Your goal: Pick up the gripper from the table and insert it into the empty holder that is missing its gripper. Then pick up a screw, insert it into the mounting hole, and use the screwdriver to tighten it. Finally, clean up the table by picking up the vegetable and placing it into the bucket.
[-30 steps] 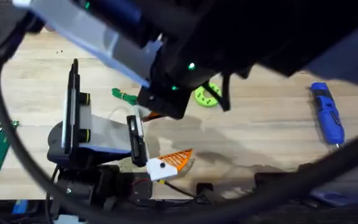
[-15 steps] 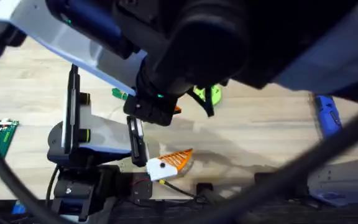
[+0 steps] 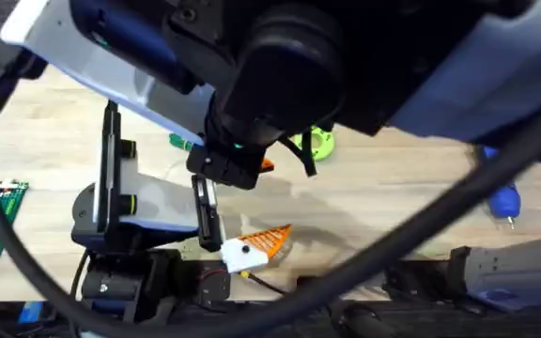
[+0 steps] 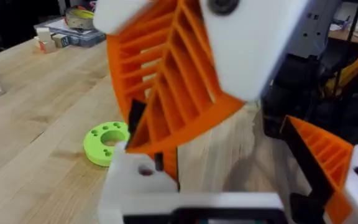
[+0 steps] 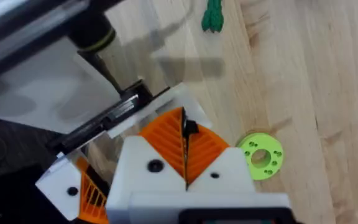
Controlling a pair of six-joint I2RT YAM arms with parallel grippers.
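The right gripper (image 5: 185, 177), closed on a small black screw, should line it up squarely with the mounting hole before pushing; the left gripper's (image 4: 229, 155) jaws stand apart.

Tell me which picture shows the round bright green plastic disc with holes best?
The right wrist view: the round bright green plastic disc with holes lies whole and clear on the light wooden table. The left wrist view shows it partly behind an orange fingertip. The overhead view shows a sliver behind the dark arm.
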